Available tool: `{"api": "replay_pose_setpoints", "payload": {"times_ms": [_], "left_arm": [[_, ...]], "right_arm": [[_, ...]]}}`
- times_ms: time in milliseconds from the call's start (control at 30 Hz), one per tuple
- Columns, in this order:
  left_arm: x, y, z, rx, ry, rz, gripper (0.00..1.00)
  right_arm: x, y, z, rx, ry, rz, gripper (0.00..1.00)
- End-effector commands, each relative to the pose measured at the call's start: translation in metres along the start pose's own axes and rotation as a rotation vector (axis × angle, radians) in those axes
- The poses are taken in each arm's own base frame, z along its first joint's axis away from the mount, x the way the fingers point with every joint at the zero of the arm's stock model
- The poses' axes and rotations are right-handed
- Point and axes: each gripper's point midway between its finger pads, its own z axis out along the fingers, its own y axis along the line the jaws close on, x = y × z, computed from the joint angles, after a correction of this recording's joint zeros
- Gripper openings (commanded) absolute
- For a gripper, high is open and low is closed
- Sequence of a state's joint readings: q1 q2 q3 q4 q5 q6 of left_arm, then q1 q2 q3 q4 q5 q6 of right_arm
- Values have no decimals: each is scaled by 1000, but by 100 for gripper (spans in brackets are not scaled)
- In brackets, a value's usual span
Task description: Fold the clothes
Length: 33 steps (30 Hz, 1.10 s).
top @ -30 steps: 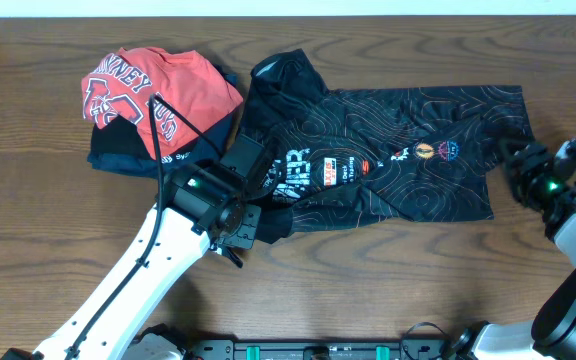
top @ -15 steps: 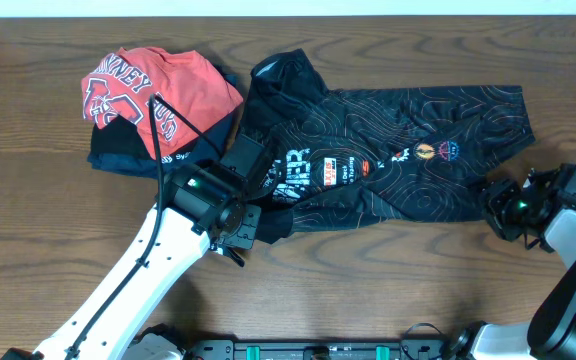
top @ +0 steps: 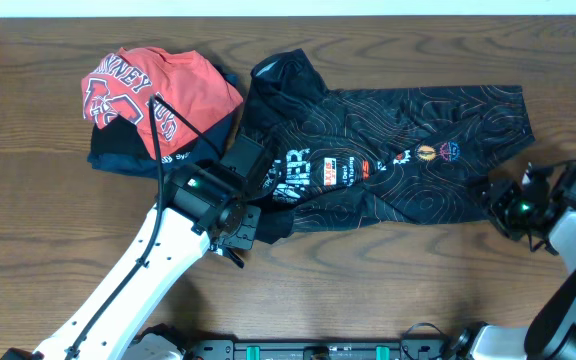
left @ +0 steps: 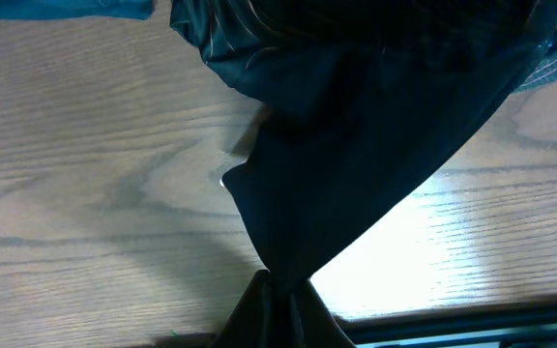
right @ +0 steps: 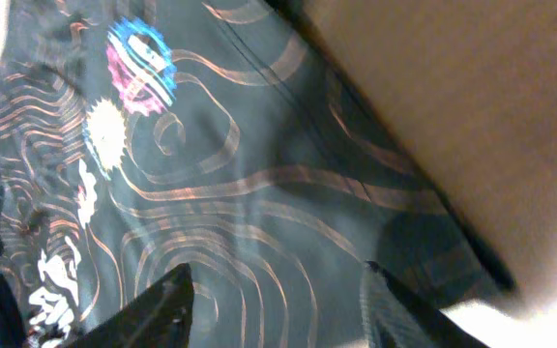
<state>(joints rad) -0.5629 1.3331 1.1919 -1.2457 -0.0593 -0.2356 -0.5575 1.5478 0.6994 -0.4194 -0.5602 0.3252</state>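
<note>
At the far left of the bench [top: 28, 200], a red T-shirt [top: 153, 95] with white lettering is lying crumpled on top of a folded navy garment [top: 113, 158].

Just right of that pile, the left arm is reaching in from the near edge. The left fingers [top: 256, 226] are pressing together on the lower left corner of the jersey [top: 408, 140]. In the left wrist view the black cloth is gathering to a narrow point where they are pinching it, then fanning out over the wood grain.

The jersey is lying across the middle of the bench, stretching from just beside the red T-shirt out to the right. Its wavy contour lines, white lettering and row of small coloured logos are facing up, and its upper left part is bunching into a rumpled hump.

At the far right, the right fingers [top: 496, 205] are standing spread apart at the jersey's lower right corner, gripping nothing. In the right wrist view the two tips are hovering over the patterned cloth near a blue and pink logo. Whether they are touching the cloth I cannot tell.
</note>
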Motion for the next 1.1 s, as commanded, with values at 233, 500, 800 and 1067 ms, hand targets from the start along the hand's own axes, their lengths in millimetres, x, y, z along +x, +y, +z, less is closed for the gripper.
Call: {"api": "replay_pose_setpoints", "payload": {"times_ms": [233,500,800,1067], "left_arm": [[-4,3,-5,-6,-22,-13,6],[-7,2,-5,-3,-33,-15,6],[-7,2,-5,-3,-33,-14,6],[-7,2,-5,-3,-33,-14,6]], "right_arm": [[3,-53,-23,300,-42,101,60],[-3,-56,0,294,-35,87,42],[4,-46,23,230,23,66,38],[0,-19,14,96,31,93,1]]}}
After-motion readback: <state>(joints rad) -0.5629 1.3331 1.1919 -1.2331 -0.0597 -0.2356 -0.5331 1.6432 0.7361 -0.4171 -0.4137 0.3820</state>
